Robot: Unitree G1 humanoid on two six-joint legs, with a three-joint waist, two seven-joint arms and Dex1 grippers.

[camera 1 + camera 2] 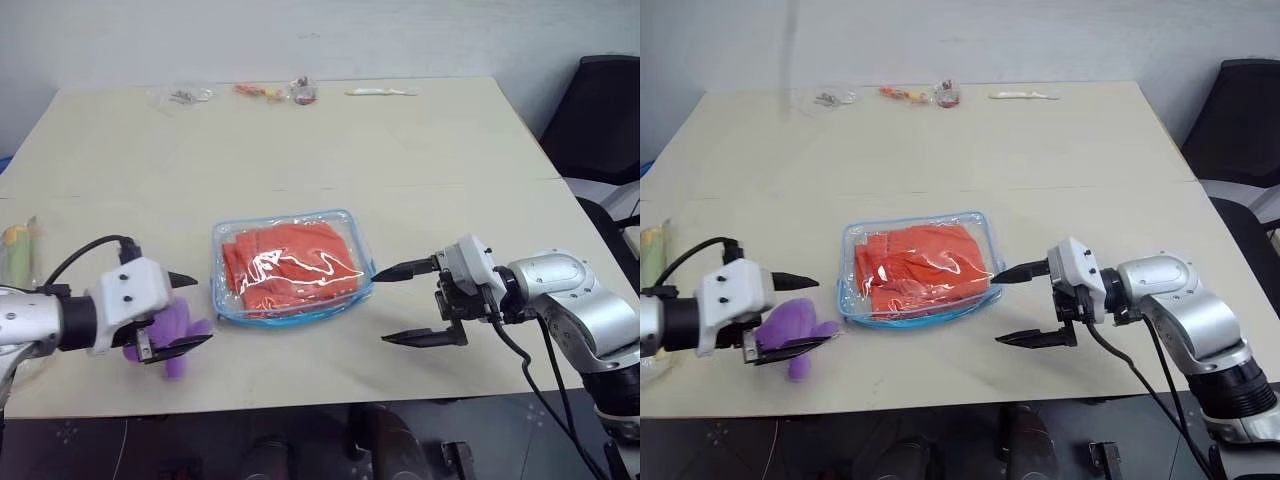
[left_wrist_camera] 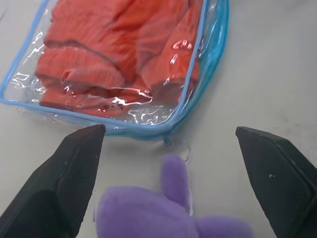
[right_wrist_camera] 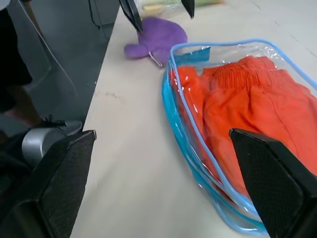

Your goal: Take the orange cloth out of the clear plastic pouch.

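The clear plastic pouch (image 1: 216,262), edged in light blue, lies flat at the middle of the table. The folded orange cloth (image 1: 285,265) is inside it and shows through the plastic. My left gripper (image 1: 202,310) is open just off the pouch's left side, pointing toward it, above a purple plush toy. On the other side, my right gripper (image 1: 380,307) is open, with its upper fingertip close to the pouch's right edge. In the left wrist view the pouch's corner (image 2: 195,59) sits just beyond the fingers. The right wrist view shows the cloth (image 3: 257,109) inside the pouch (image 3: 181,104).
The purple plush toy (image 1: 175,335) lies under the left gripper, close to the pouch's near left corner. A thin clear bag (image 1: 20,250) rests at the table's left edge. Small items (image 1: 275,92) line the far edge. A black chair (image 1: 600,120) stands at the right.
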